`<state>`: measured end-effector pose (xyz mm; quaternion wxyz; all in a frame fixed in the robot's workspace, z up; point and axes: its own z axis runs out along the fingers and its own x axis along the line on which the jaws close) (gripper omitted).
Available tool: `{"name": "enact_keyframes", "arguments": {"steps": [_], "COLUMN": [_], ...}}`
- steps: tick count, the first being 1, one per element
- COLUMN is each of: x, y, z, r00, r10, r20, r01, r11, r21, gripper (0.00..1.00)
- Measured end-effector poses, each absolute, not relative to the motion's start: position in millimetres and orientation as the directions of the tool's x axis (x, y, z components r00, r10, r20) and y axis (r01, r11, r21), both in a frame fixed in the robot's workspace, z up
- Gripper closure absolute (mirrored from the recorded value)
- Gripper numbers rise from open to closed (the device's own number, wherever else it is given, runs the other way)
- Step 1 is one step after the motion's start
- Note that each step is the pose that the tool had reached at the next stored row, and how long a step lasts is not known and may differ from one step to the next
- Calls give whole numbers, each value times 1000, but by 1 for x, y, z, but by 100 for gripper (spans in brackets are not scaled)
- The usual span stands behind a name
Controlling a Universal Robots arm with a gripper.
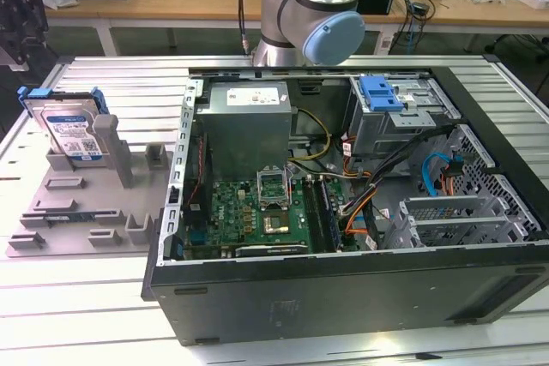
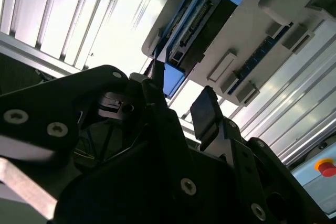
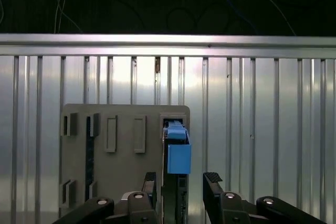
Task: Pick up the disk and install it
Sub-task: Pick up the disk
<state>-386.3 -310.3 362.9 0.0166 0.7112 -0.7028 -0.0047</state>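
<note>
Inspection at this moment, as I see it from the remote station.

**Disk:** The disk (image 1: 73, 133) stands on its edge in a slot of the grey fixture tray (image 1: 81, 207), at the exterior view's left, well apart from the open computer case (image 1: 343, 293). Its blue carrier frames it, and the labelled face is turned toward the exterior camera. I judge it is parked upright so that both broad faces are free to be taken from above. It is not yet picked up.

**Gripper:** In the first wrist view the gripper (image 3: 181, 178) sits over the tray (image 3: 118, 156), looking down on the disk's top edge (image 3: 178, 157). Its fingers (image 3: 212, 182) are spread, one to each side of the disk's line, with nothing pinched between them. The second wrist view agrees: the gripper (image 2: 178, 90) is apart from the disk (image 2: 202, 22), with clear space between them. The gap appears lined up with the disk's thin dimension, which suits a grasp across the two faces.

**Destination:** The case lies on its side on the slatted desk (image 1: 103, 319) with its panel off, so the metal drive cage (image 1: 403, 122) faces upward. A blue latch piece (image 1: 382, 92) rests on top of the cage. I judge this layout gives access from overhead.

**Status:** Installation has not begun.
</note>
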Motion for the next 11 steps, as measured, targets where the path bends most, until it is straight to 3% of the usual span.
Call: {"name": "enact_keyframes", "arguments": {"steps": [11], "x": [-387], "y": [-311], "z": [358], "r00": [12], "r10": [-1000], "r20": [17], "r01": [-999], "r11": [-12], "r21": [30], "gripper": [52]}}
